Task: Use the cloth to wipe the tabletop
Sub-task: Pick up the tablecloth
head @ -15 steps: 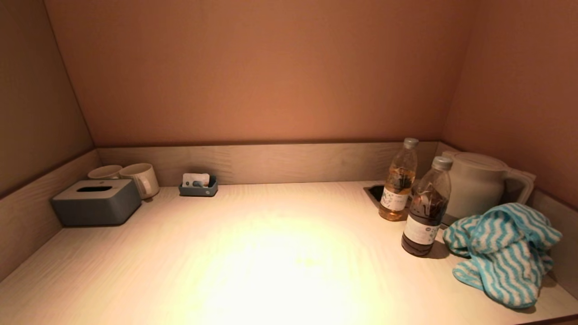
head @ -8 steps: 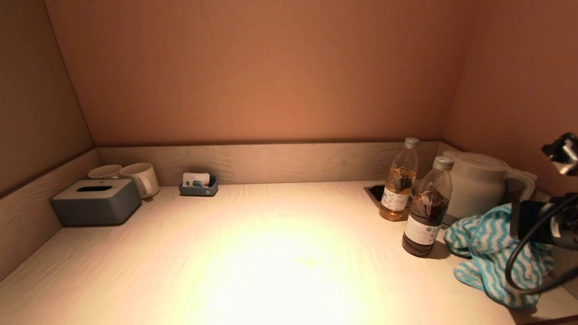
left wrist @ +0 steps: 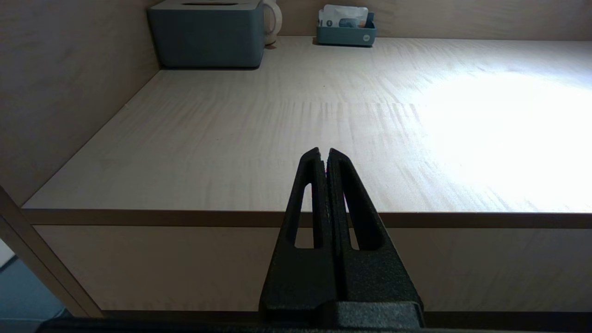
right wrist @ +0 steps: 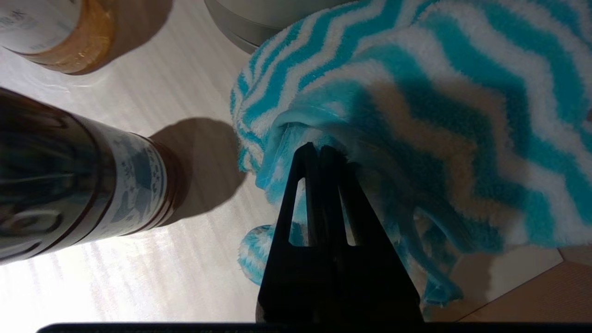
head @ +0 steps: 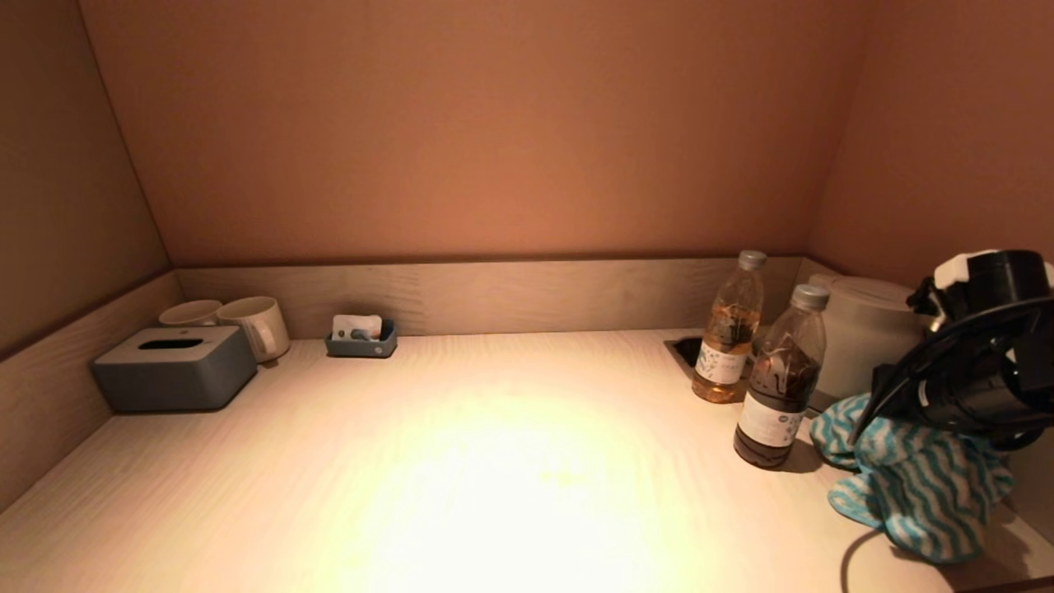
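Observation:
The blue-and-white zigzag cloth lies bunched at the tabletop's near right corner, against the right wall. My right arm hangs over its upper part and hides it. In the right wrist view the right gripper is shut, with nothing seen between the fingers, and its tips are at a fold of the cloth. My left gripper is shut and empty, parked in front of and below the table's front edge on the left, and is out of the head view.
A dark bottle stands just left of the cloth, an amber bottle behind it, and a white kettle at the back right. A grey tissue box, two mugs and a small tray sit at the back left.
My right arm has come into the head view from the right and moved left and down over the cloth. The cloth and bottles have not moved.

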`<state>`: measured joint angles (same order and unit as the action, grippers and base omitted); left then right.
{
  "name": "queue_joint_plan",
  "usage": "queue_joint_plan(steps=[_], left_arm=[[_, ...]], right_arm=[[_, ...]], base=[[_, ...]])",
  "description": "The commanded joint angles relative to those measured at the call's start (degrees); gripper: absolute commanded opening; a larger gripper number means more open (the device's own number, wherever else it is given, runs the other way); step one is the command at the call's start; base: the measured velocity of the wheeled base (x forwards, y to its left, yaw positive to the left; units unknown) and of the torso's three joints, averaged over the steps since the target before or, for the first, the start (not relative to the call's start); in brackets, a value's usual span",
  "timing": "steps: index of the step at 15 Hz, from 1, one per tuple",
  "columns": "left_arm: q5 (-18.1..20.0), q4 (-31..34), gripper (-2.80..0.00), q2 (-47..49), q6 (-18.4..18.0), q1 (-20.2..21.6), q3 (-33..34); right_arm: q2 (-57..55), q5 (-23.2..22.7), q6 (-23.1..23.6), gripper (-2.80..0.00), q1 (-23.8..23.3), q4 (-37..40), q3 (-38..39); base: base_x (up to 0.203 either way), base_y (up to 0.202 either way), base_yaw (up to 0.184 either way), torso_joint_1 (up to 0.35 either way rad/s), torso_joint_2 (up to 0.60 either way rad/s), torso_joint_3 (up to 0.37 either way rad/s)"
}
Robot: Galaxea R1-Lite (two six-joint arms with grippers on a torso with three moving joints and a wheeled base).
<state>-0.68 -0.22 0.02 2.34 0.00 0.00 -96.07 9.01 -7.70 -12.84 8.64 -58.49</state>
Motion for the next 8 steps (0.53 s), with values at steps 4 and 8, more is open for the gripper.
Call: queue_joint_plan(steps=[4,8], left_arm=[[0.0,0.0,-2.80,0.0,0.0,0.0,0.0],[0.0,0.0,-2.80,0.0,0.0,0.0,0.0]], right_arm=[[-1.0,0.0,-0.1,0.00,-0.3,0.2,0.2],[4.2,0.0,0.2,0.00,-0.2,0.4,2.7]], base=[[0.000,0.000,0.000,0.000,0.00,0.000],[0.000,0.000,0.000,0.000,0.00,0.000]])
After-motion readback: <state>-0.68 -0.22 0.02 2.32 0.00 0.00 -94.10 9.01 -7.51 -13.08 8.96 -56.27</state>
